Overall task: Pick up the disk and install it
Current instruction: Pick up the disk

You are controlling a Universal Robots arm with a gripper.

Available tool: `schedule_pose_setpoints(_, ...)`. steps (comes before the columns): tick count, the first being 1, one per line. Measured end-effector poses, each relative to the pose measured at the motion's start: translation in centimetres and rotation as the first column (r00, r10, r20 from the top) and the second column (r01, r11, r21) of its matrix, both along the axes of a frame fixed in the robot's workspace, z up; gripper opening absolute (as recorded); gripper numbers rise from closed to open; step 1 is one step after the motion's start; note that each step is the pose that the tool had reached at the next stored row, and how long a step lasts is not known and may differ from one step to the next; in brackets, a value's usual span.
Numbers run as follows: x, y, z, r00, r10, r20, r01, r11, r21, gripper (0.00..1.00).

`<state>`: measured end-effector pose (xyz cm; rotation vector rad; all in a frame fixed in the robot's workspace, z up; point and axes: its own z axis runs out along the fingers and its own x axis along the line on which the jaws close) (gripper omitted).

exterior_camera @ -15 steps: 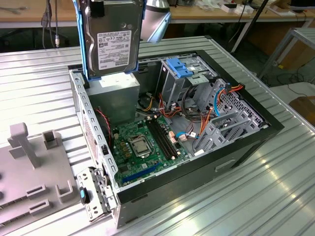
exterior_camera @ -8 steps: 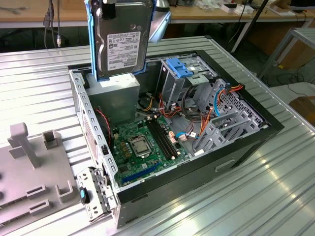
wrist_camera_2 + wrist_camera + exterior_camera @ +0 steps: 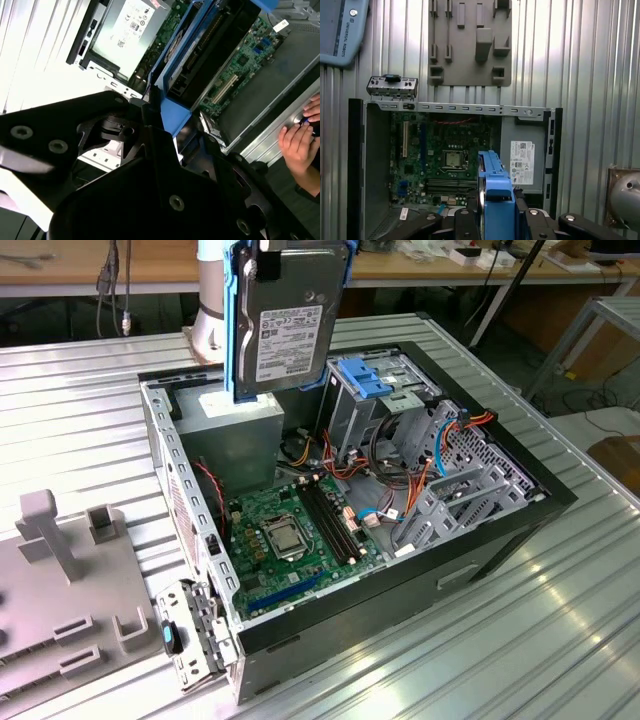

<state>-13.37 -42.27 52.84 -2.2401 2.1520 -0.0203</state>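
Fingers clamp the disk upright over the open case, near its power supply

At the top centre of the exterior view the arm shows as a pale, upright link, cut off by the frame's upper edge. The gripper points downward. In both wrist views its black body sits in the foreground, its fingers clamped on opposite sides of the disk, holding it on edge.
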Motion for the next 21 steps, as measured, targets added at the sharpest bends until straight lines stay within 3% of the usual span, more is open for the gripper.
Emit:
schedule_pose_setpoints(5, 1.32, -0.69, -0.03, 1.0, 0.0, -0.0062, 0.0, 1.0, 0.0, 0.37)
schedule_pose_setpoints(9, 2.71, -0.86, -0.12, 0.9996, 0.0, -0.0278, 0.0, 1.0, 0.0, 0.37)
schedule_pose_setpoints(12, 3.05, -1.08, -0.13, 0.9996, -0.002, -0.028, 0.002, 1.0, -0.0001, 0.37)
schedule_pose_setpoints(18, 3.71, -2.18, -0.17, 0.9994, -0.004, -0.0333, 0.004, 1.0, -0.0002, 0.37)
schedule_pose_setpoints(21, 4.32, -2.44, -0.2, 0.9994, -0.004, -0.0351, 0.004, 1.0, 0.0, 0.37)
